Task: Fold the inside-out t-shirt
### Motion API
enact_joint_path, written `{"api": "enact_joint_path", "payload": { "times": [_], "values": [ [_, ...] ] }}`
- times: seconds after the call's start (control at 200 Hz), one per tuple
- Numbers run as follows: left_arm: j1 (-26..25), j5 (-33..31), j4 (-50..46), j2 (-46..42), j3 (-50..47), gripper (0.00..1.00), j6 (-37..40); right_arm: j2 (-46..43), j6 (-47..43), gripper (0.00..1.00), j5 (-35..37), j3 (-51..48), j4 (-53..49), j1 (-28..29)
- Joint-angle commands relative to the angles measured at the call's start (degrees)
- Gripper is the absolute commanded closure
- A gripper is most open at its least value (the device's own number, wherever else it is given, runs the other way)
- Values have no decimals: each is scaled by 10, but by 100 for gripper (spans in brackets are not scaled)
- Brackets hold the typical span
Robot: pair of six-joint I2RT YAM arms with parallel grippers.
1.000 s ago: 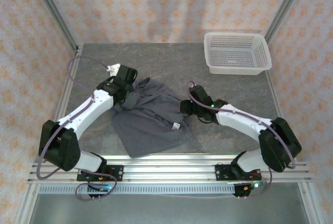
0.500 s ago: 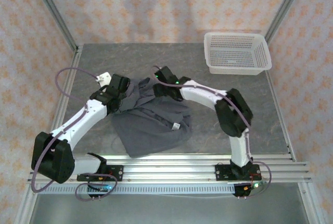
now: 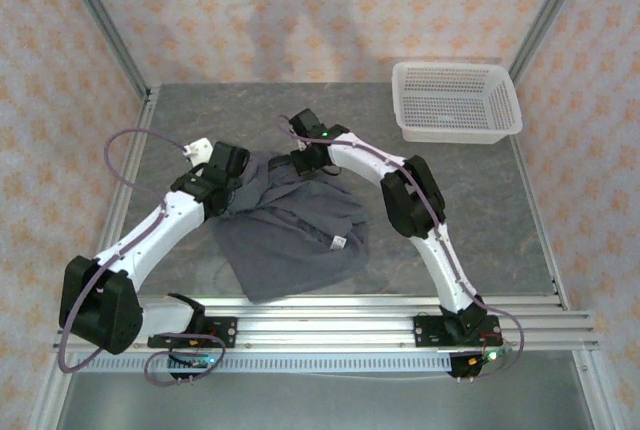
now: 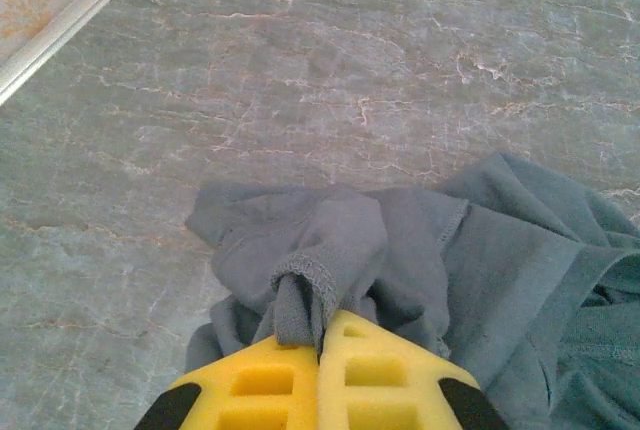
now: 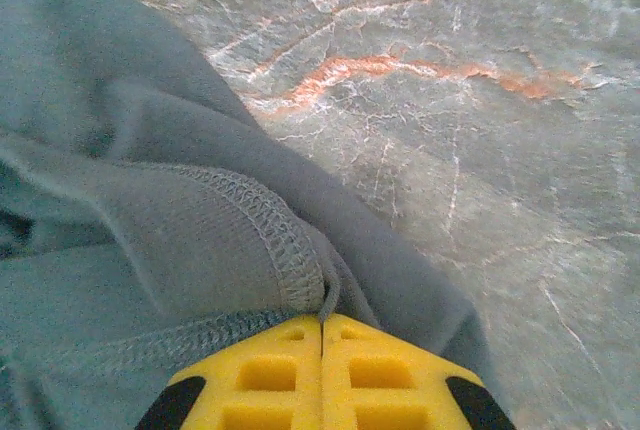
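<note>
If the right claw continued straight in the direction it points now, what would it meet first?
The right claw pinches the t-shirt hem, so that fabric first; beyond it probably the table, depth unclear.

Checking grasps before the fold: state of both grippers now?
Left gripper: shut on the t-shirt, pinching a hem.
Right gripper: shut on the t-shirt's stitched hem.

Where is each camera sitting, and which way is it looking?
Top camera: high above and behind the arms, looking down on the table, the grey t-shirt and the white basket; both whole arms show.
Left wrist camera: on the left wrist, looking across the table past its yellow left pincer, shut on a bunched shirt fold.
Right wrist camera: on the right wrist, looking down close past the right pincer, shut on a stitched hem.
Shared: both wrist views show the same shirt on the marbled table.
</note>
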Motion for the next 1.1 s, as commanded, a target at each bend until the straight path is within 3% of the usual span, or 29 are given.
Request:
{"api": "enact_joint_path", "payload": {
  "times": [0.0,0.265,0.385,0.696,0.916,1.096],
  "values": [
    [5,-47,-43,-53,70,100,13,-158,-10,100,20,-31,0,4],
    [11,-67,-63,-187,248,100,52,-534,3,100,135,-171,126,-1],
    [11,-44,-60,-225,291,100,62,-642,14,100,157,-224,159,-1],
    [12,109,-40,-252,332,100,81,-781,52,100,74,-254,178,-1],
    [11,251,84,-283,335,100,75,-812,69,100,-5,-213,171,0],
    [11,289,104,-295,367,100,27,-824,95,100,-38,-189,189,0]
  ]
}}
